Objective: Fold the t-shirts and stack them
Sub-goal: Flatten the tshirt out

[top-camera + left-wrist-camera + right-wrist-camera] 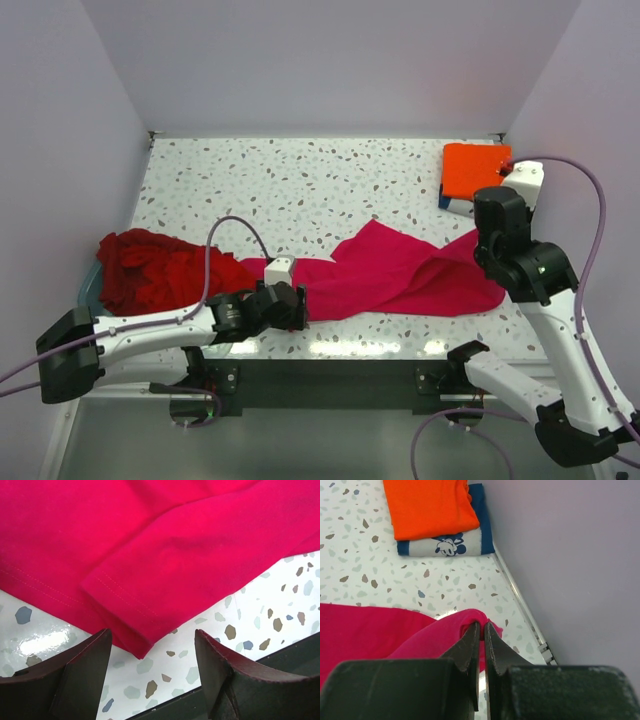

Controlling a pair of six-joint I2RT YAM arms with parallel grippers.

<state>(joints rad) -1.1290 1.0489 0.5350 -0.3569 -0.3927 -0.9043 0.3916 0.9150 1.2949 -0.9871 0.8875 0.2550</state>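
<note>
A magenta-pink t-shirt lies spread across the middle of the table. My right gripper is shut on a raised fold of the shirt's right end, lifting it high. Low at the shirt's left end, my left gripper is open. A hemmed corner of the shirt rests on the table just ahead of its fingers, untouched. A folded orange t-shirt sits on a folded navy one with white print at the back right. Dark red t-shirts are heaped at the left.
The dark red heap sits in a pale blue tub at the table's left edge. The side wall rises close to my right gripper. The table's dark front edge runs just beneath my left gripper.
</note>
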